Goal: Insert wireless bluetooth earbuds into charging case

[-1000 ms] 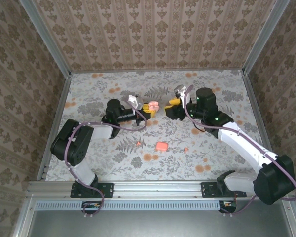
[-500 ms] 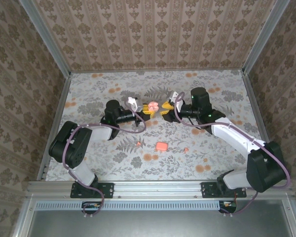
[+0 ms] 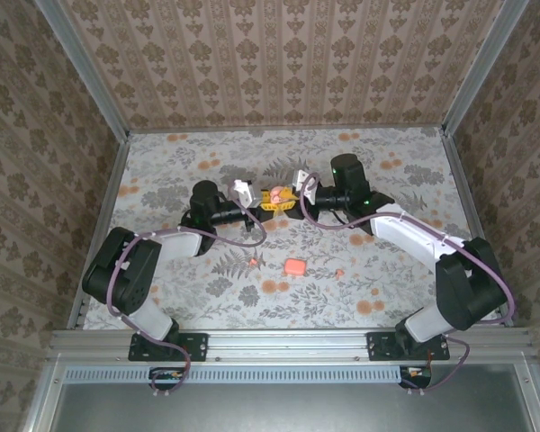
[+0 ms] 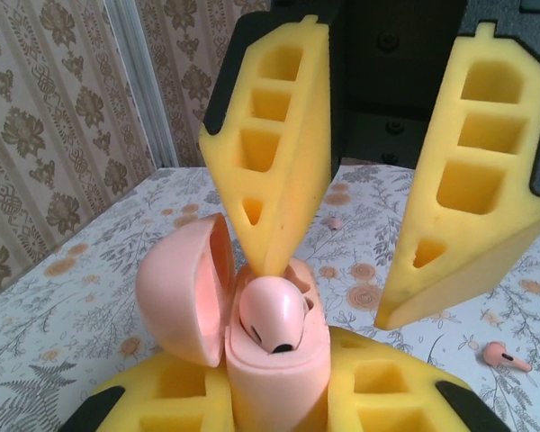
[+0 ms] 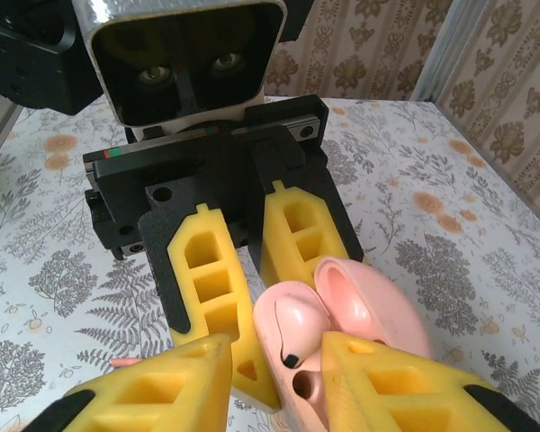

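The salmon-pink charging case (image 4: 274, 378) stands upright with its lid (image 4: 180, 288) swung open, and my left gripper (image 4: 274, 400) is shut on its lower body. One pink earbud (image 4: 272, 315) sits in a slot of the case, partly sticking out. My right gripper (image 4: 333, 292) faces it from the other side, jaws open. One of its yellow fingers (image 4: 270, 135) touches the case rim just behind the earbud. From above, both grippers (image 3: 268, 200) (image 3: 291, 200) meet at the case (image 3: 276, 193) mid-table. In the right wrist view the earbud (image 5: 297, 328) lies between my right gripper's (image 5: 279, 360) pads.
A loose earbud (image 4: 507, 357) lies on the flowered cloth, seen from above as a small coral nub (image 3: 339, 272); another nub (image 3: 254, 262) lies left of it. A salmon rounded-square piece (image 3: 295, 266) rests between them. Patterned walls (image 3: 279, 54) enclose the table.
My right gripper has moved left up to the case and its jaws have narrowed. The left gripper has kept its hold on the case and stayed almost in place.
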Robot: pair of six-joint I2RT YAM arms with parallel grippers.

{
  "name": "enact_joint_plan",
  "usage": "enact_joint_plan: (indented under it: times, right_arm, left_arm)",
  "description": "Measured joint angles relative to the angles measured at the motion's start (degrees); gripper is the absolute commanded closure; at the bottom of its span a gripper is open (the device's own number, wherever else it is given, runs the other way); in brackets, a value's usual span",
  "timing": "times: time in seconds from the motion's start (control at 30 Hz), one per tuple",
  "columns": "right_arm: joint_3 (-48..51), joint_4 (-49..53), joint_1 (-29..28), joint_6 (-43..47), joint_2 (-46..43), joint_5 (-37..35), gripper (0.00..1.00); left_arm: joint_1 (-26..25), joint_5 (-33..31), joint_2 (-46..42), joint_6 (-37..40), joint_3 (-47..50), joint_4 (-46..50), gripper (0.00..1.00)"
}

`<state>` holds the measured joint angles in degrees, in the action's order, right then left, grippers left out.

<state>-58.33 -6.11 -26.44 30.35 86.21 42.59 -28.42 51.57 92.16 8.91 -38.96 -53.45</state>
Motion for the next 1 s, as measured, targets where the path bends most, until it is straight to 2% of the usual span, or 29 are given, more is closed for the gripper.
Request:
enact_joint_plan:
  times: [0.3,0.73,1.0]
  right_arm:
    - [-1.2,1.0,-0.2,2.1,0.9,0.1,0.72]
    - [-1.7,3.2,-0.2,3.9,0.9,0.1,0.71]
    - [-0.9,4.0,0.9,-1.7,-3.6,-1.1,0.66]
  left_arm:
    - [-0.1,-0.8,-0.4,2.3,0.3,1.5,0.87]
    - [-0.1,-2.3,-2.7,5.1,1.1,4.0,0.87]
    - [-0.1,-5.7,-2.7,6.4,1.8,4.7,0.87]
